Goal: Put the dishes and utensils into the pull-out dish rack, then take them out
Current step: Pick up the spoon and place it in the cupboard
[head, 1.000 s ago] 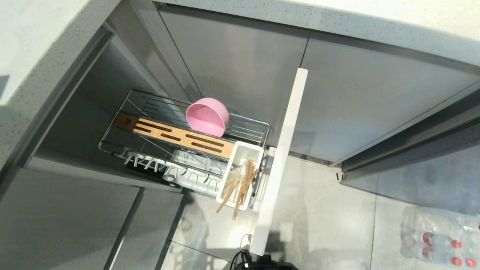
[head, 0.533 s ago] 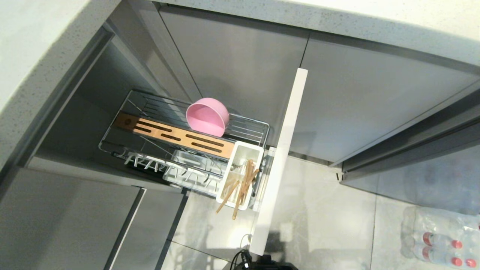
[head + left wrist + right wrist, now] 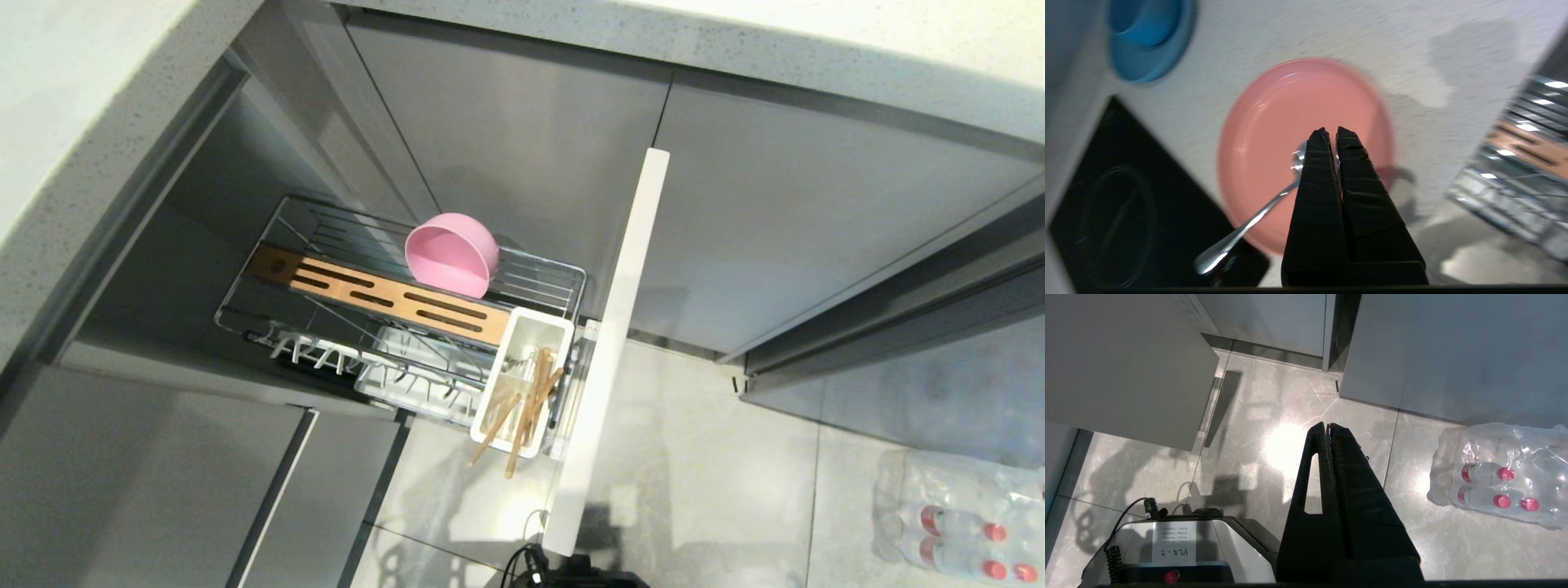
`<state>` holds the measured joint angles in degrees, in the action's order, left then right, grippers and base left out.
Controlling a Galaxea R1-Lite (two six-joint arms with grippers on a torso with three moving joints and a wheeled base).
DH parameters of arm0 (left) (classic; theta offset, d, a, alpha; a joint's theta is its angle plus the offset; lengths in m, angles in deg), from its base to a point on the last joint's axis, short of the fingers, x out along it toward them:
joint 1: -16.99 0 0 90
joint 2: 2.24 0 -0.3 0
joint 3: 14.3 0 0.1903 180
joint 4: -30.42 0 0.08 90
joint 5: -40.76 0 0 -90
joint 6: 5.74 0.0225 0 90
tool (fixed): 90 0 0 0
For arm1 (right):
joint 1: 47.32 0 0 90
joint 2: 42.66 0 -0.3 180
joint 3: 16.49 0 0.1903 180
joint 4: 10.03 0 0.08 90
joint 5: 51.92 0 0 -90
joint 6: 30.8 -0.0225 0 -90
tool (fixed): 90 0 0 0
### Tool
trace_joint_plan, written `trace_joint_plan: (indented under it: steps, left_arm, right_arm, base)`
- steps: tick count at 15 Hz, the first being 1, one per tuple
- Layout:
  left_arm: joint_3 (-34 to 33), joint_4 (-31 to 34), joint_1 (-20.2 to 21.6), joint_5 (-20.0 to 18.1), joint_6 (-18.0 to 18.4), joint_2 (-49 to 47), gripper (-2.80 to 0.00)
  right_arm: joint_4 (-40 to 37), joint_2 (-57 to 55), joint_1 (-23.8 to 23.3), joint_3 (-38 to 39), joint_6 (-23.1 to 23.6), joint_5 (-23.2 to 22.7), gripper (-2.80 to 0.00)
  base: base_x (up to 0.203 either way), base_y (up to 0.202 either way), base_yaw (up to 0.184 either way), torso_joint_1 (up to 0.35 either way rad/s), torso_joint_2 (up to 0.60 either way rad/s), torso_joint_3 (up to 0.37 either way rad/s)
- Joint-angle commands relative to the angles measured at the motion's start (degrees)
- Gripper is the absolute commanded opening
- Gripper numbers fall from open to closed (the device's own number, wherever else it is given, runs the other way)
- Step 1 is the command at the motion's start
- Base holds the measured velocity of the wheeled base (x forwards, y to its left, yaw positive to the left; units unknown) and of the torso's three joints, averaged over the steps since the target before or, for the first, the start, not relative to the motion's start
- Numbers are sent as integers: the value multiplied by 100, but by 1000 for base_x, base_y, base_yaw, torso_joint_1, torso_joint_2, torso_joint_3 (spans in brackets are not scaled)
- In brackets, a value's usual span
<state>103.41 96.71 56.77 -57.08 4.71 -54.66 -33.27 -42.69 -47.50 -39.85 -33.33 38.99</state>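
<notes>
Hanging over the worktop [image 3: 1412, 24], the left gripper [image 3: 1329, 131] has its fingers [image 3: 1316, 163] pressed together on the silver spoon [image 3: 1249, 222], whose handle sticks out sideways past the rim of the pink plate [image 3: 1274, 122]. That plate lies flat on the worktop, beside a black hob [image 3: 1106, 196], with a blue bowl on a blue plate [image 3: 1147, 36] farther off near the worktop's edge. Below, the pull-out dish rack [image 3: 563, 282] stands drawn out of the cabinet: the chopsticks [image 3: 522, 416] lean in its white utensil cup [image 3: 522, 327], and the pink bowl [image 3: 451, 253] rests tilted on the wires behind the slotted wooden strip [image 3: 384, 298]. The right gripper [image 3: 1329, 425] hangs parked above the floor [image 3: 1249, 428], fingers pressed together on nothing, near a pack of water bottles [image 3: 1498, 473].
</notes>
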Motion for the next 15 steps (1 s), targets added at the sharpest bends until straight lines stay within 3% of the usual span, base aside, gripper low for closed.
trace_joint_plan:
  steps: [1,5,8,13,15]
  left_arm:
    - [-115,16,597,2,59,-61,-280]
    - [-624,7,1680,84,139,-326,-280]
    - [-927,6,1866,453,-351,-550,-280]
    - [-1030,27,1889,309,-3526,-513,-280]
    - [-929,37,1892,259,-4492,-493,-280]
  right_arm:
    - [5,2,1,0,-1,-3,-280]
    - [4,2,1,0,-1,-3,-280]
    - [5,0,1,0,-1,-3,-280]
    - [2,2,1,0,-1,-1,-280]
    - [1,2,1,0,-1,3,-280]
  base:
    - [0,0,0,0,0,0]
    - [0,0,0,0,0,0]
    - [0,0,0,0,0,0]
    - [0,0,0,0,0,0]
    - [0,0,0,0,0,0]
